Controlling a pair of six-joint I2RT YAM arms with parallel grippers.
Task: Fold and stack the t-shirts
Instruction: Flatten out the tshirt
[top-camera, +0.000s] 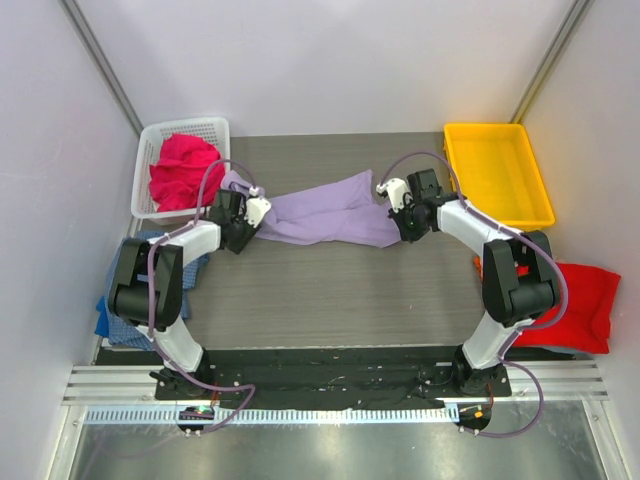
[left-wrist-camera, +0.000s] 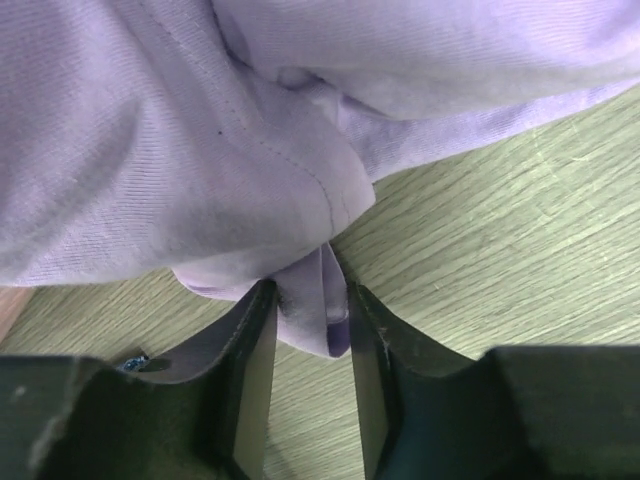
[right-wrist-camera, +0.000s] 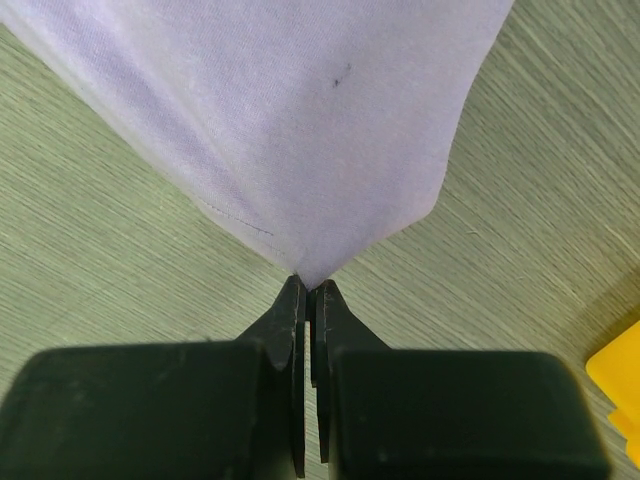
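Observation:
The lavender-purple t-shirt (top-camera: 320, 215) lies stretched in a bunched band across the middle of the table between both grippers. My left gripper (top-camera: 255, 213) is closing on a thick fold at its left end (left-wrist-camera: 310, 300); the cloth (left-wrist-camera: 200, 150) hangs into the gap between the fingers. My right gripper (top-camera: 393, 207) is shut tight on a corner at its right end (right-wrist-camera: 312, 290), with the cloth (right-wrist-camera: 300, 120) fanning out from the tips. The magenta-pink t-shirt (top-camera: 183, 170) is crumpled in the basket. The bright red t-shirt (top-camera: 580, 305) lies at the right edge. The blue checked t-shirt (top-camera: 112, 320) lies at the left edge, partly under the left arm.
The white mesh basket (top-camera: 185, 125) stands at the back left, close behind my left gripper. The yellow plastic tray (top-camera: 485, 128) stands at the back right, just beyond my right gripper, and its corner shows in the right wrist view (right-wrist-camera: 620, 385). White walls enclose the table.

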